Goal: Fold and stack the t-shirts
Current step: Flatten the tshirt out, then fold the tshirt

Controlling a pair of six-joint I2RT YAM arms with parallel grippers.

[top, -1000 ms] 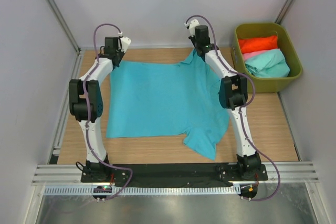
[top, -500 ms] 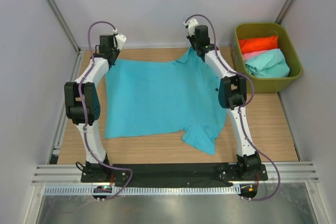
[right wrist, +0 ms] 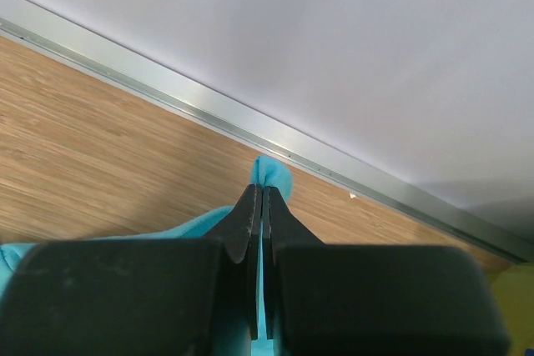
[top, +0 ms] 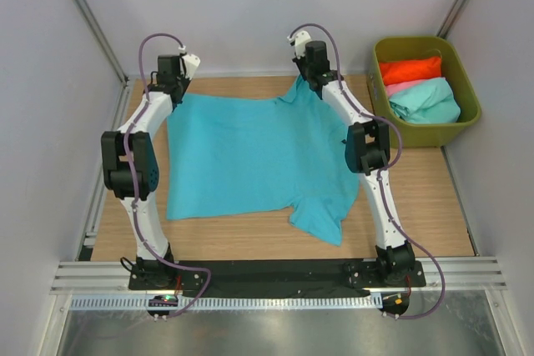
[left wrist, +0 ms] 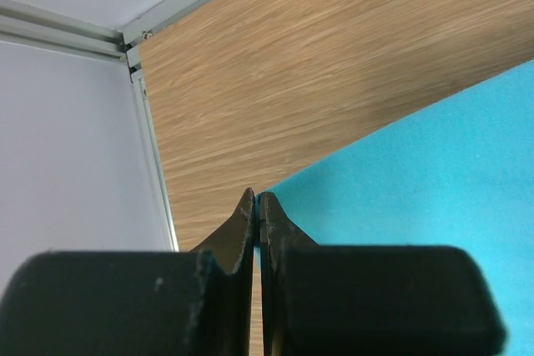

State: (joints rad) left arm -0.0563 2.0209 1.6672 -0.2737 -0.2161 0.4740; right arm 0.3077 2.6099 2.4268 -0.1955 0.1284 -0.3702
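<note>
A turquoise-blue t-shirt (top: pixel 250 156) lies spread on the wooden table, one sleeve hanging toward the near edge. My left gripper (top: pixel 173 93) is shut on the shirt's far left corner (left wrist: pixel 417 172); its tips (left wrist: pixel 258 198) pinch the cloth edge. My right gripper (top: pixel 307 81) is shut on the far right corner, lifted slightly; a tuft of cloth (right wrist: pixel 274 174) sticks out past its tips (right wrist: pixel 262 189). The orange-red (top: pixel 409 68), pink (top: pixel 400 86) and mint-green (top: pixel 425 99) shirts lie in the bin.
The olive-green bin (top: pixel 467 93) stands at the far right of the table. The back wall rail (right wrist: pixel 167 89) runs close behind the right gripper. The left wall rail (left wrist: pixel 154 147) is close to the left gripper. Bare wood (top: pixel 425 198) lies right of the shirt.
Over the last second both grippers moved the far edge of the shirt toward the back and left, stretching it flatter. Since half a second ago, almost nothing has moved.
</note>
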